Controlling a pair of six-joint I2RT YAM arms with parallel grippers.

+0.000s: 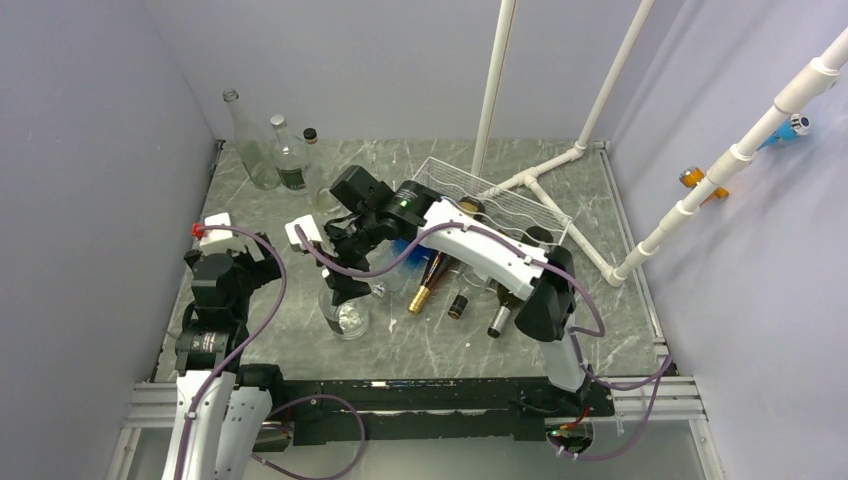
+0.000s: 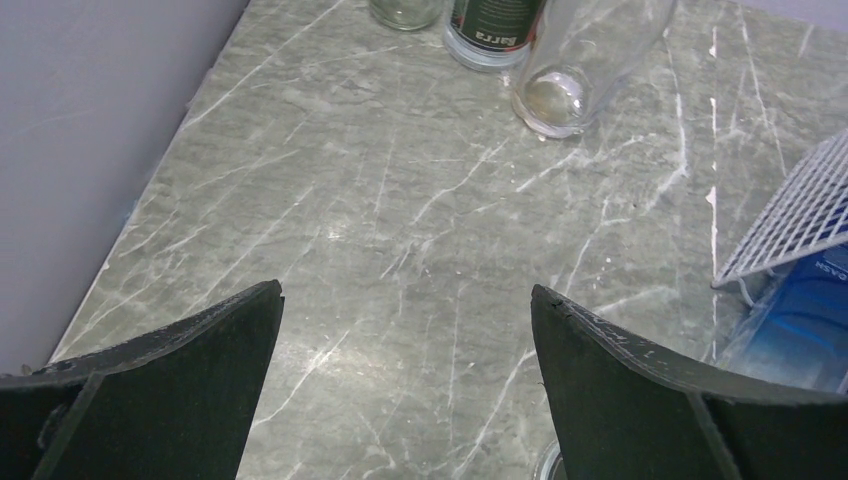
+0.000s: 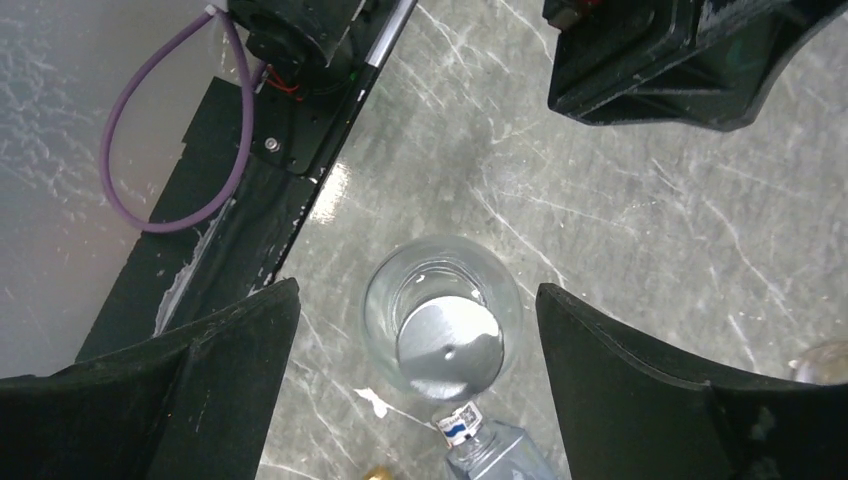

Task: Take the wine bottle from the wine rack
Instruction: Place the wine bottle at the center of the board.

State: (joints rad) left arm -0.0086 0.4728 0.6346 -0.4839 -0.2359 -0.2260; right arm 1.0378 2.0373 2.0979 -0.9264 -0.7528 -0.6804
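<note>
While the wine rack [image 1: 455, 180], a white wire basket with wavy cradle rows, sits toward the rear right of the table [image 1: 420, 350], a clear drinking glass stands upright on the table, apart from the rack and nearer the arms. The right tool [image 3: 417, 300] is open, with one finger on each side of the glass and neither touching it. The left tool [image 2: 405, 335] is open above the table surface. The right arm hides the rack's front edge. Dark bottles [image 1: 500, 315] protrude beneath the arm, and what they rest on cannot be made out. The table has a grey, veined stone pattern and the walls are pale lilac-grey.
</note>
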